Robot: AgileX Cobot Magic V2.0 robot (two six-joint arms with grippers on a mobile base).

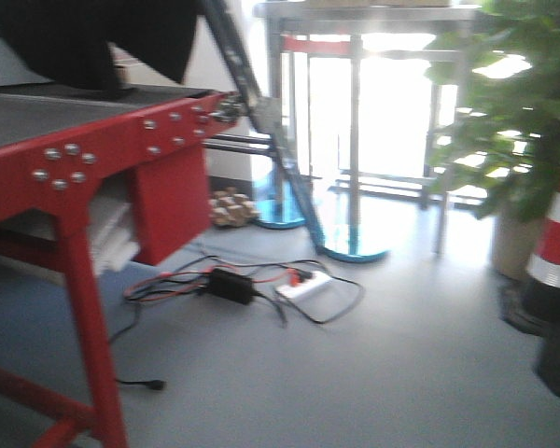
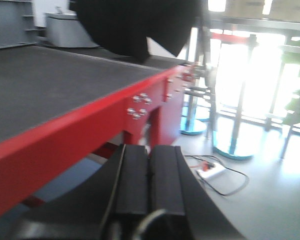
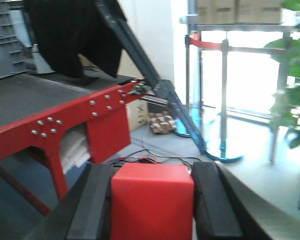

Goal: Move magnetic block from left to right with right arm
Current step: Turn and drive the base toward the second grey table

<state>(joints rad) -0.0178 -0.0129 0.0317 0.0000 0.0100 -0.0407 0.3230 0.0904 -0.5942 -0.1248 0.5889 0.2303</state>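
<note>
In the right wrist view, the magnetic block [image 3: 152, 200], a plain red cube, sits between the two black fingers of my right gripper [image 3: 153, 172], which is shut on it and held up in the air beside the red table [image 3: 65, 120]. My left gripper [image 2: 150, 155] is shut with its black pads pressed together and nothing between them, low beside the red table edge [image 2: 90, 130]. Neither gripper nor the block shows in the front view.
A red metal table [image 1: 103, 149] with a dark top stands at the left, a black cloth [image 1: 84, 42] over its far end. On the floor lie a power strip [image 1: 303, 285] and cables. A potted plant [image 1: 513, 121] and a traffic cone [image 1: 555, 243] are at the right.
</note>
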